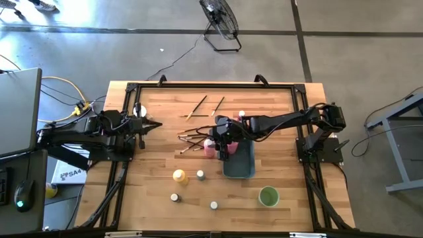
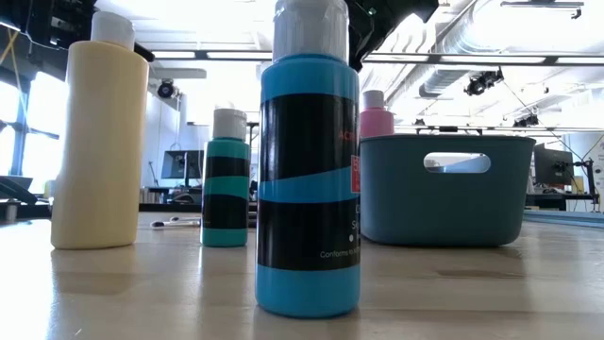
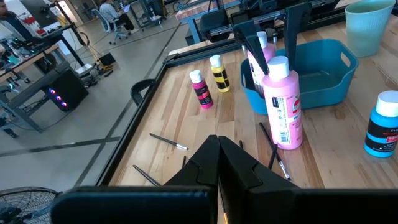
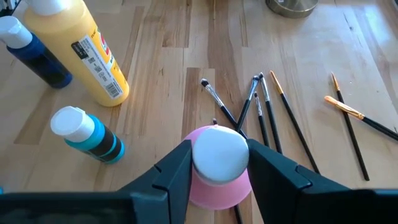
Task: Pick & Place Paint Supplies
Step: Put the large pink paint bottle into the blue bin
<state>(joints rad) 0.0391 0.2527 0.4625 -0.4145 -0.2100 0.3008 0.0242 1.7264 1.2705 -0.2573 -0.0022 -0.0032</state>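
While right fingers (image 4: 217, 165) straddle one pink bottle's (image 4: 219, 180) cap, left fingers (image 3: 217, 168) sit closed, empty.

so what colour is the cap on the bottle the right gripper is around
White, on a pink bottle; clearest in the right wrist view, between the right gripper fingers.

The pink squeeze bottle (image 4: 219, 167) shows only its white cap and shoulder in the right wrist view. The low view crops the blue paint bottle (image 2: 308, 184) at its cap.

Squeeze bottle (image 1: 210, 148) stands btwn brushes (image 1: 192, 138) & tray (image 1: 242, 172), just left of tray.
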